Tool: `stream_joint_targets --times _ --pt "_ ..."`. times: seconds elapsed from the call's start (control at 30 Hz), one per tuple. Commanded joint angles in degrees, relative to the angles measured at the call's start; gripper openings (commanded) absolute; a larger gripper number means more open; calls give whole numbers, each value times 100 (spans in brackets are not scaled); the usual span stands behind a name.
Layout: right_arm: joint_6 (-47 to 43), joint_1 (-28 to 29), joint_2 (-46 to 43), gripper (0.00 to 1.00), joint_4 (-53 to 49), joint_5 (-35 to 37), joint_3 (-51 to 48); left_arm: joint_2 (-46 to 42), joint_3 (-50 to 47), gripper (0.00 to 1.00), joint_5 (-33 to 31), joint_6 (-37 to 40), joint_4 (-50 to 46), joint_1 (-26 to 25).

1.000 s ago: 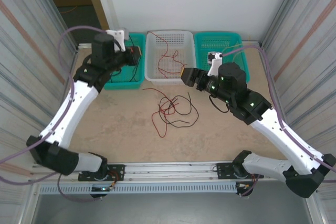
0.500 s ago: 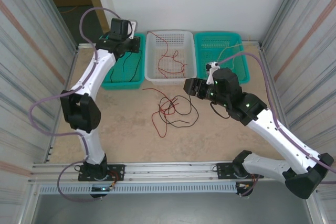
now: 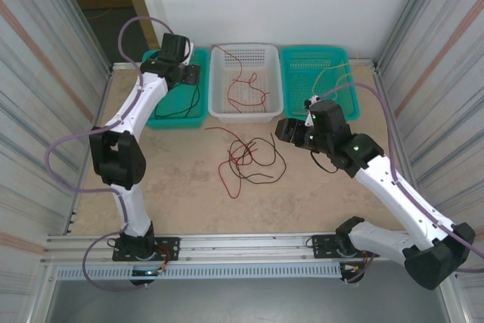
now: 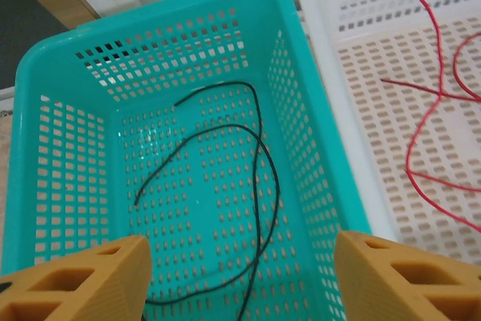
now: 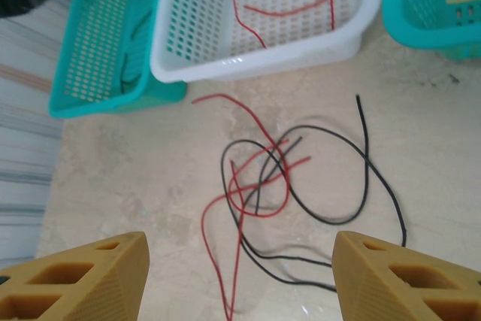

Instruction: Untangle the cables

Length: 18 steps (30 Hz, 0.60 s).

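Top external view: red and black cables [image 3: 240,158] were seen tangled on the table [image 3: 174,179], one black cable [image 4: 276,186] in the far-left basket [image 4: 150,16]. The left gripper [image 4: 240,291] and right gripper [image 5: 240,283] were held wide open, empty.

No words to read.
There were no letters, numbers, labels or signs that could be made out in any of the pictures.
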Motion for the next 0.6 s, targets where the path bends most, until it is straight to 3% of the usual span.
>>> stream_joint_targets --times 0.0,0.23,0.37,0.57 --pt "-52 -43 269 66 -605 93 187 -886 -398 66 -241 -94 68 -463" --pt "-44 -46 1141 65 -814 -167 222 -2683 -2340 65 245 -1390 15 -1593" --pt "28 66 1774 60 -660 -427 277 -3586 -3743 57 1324 -2470 171 -1840" --pt "42 370 2726 55 -743 37 497 -4508 -5168 49 1610 -3315 314 -2222"
